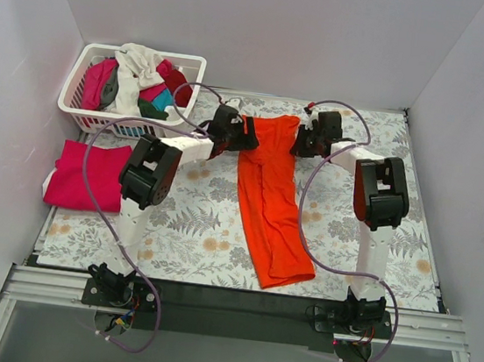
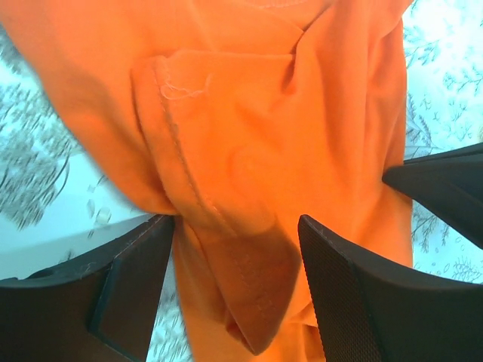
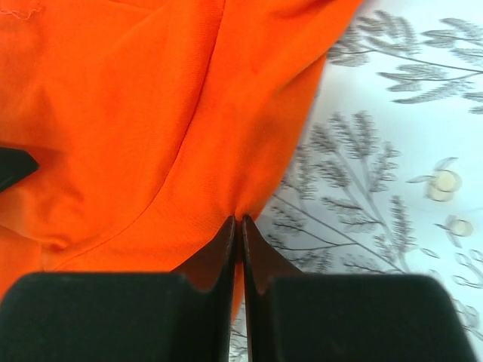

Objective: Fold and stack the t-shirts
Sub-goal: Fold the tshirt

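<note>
Right jaws tight on orange t-shirt point(image 3: 136, 113)

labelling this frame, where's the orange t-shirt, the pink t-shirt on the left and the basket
orange t-shirt point(image 1: 269, 189), top external view, middle of the cloth
pink t-shirt point(image 1: 83, 177), top external view, centre of its top face
basket point(image 1: 73, 91), top external view, its left wall

Your left arm point(image 1: 148, 176) and right arm point(image 1: 382, 194) are white tubes with chunky black joints, purple cables point(image 1: 86, 157) looping off, matte black fingers point(image 2: 355, 302)
</note>
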You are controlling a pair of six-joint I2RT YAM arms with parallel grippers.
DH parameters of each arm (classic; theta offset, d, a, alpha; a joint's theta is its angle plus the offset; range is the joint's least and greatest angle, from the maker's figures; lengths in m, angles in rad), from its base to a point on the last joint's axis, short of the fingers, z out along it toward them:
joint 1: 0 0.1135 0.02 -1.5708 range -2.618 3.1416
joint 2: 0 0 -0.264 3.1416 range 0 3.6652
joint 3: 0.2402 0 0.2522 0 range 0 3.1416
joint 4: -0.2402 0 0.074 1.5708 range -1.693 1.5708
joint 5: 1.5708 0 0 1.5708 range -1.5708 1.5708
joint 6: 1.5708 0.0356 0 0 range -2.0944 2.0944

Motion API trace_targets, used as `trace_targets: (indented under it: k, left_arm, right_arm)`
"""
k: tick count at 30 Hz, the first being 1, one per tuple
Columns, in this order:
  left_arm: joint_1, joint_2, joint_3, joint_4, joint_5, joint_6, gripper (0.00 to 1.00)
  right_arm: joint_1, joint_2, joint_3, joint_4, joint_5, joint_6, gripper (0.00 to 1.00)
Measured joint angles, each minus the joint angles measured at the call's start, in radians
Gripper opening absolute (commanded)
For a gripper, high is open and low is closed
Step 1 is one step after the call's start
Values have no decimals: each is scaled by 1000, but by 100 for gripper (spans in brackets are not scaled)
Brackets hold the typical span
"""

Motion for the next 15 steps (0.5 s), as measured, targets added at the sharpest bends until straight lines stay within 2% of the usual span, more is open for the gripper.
trace_targets:
  k: [15]
  left_arm:
    - [-3,176,296,-87,53,28,63]
  right_arm:
    - [-86,63,130,-32,26,8,1]
